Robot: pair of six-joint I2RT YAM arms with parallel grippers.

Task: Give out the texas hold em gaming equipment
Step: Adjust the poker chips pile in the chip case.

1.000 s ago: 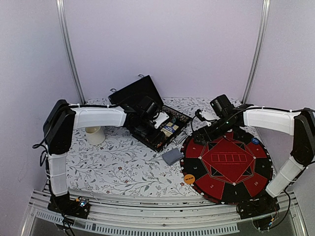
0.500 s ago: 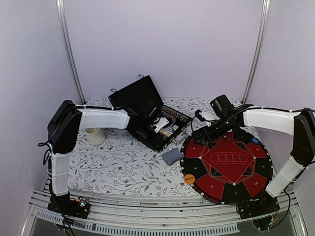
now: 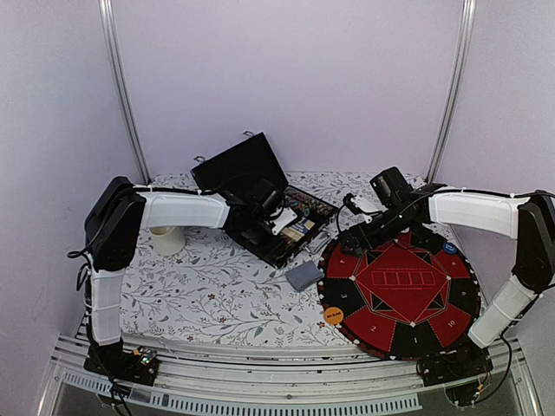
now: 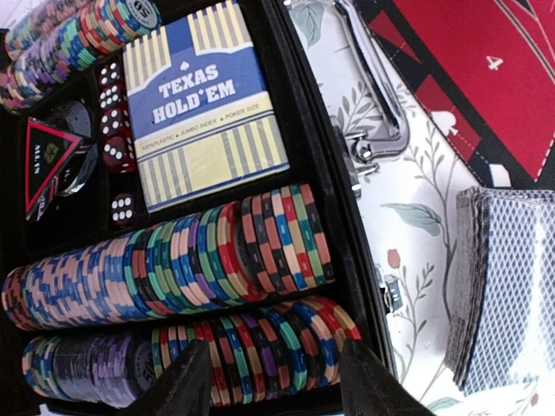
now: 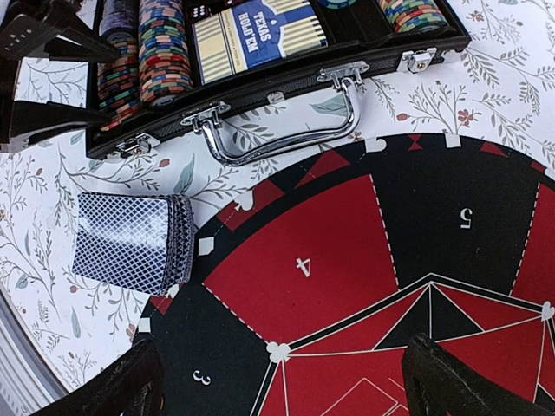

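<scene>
While hanging over the open black case (image 3: 236, 165) at upper centre of the overhead frame, straddles the nearest row of poker chips (image 4: 251, 338) with the left end effector (image 4: 276, 360).
Shows a cream cup (image 3: 166, 237) far left on the floral tabletop (image 3: 217, 290). Sets those fingers apart on either side of the row; cannot tell whether pinching or only flanking. Packs more chip rows, red dice (image 4: 117, 152) and a blue Texas Hold'em card box (image 4: 204, 104) into the case. Lays the grey-blue deck of cards (image 3: 304, 276) in front of the case, just beside the rim of the round red-and-black mat (image 3: 403, 282), with an orange button disc (image 3: 333, 315) at the mat's lower left and a blue button disc (image 3: 449, 248) at its right. Holds the right end effector (image 5: 286, 381) spread wide above the mat.
</scene>
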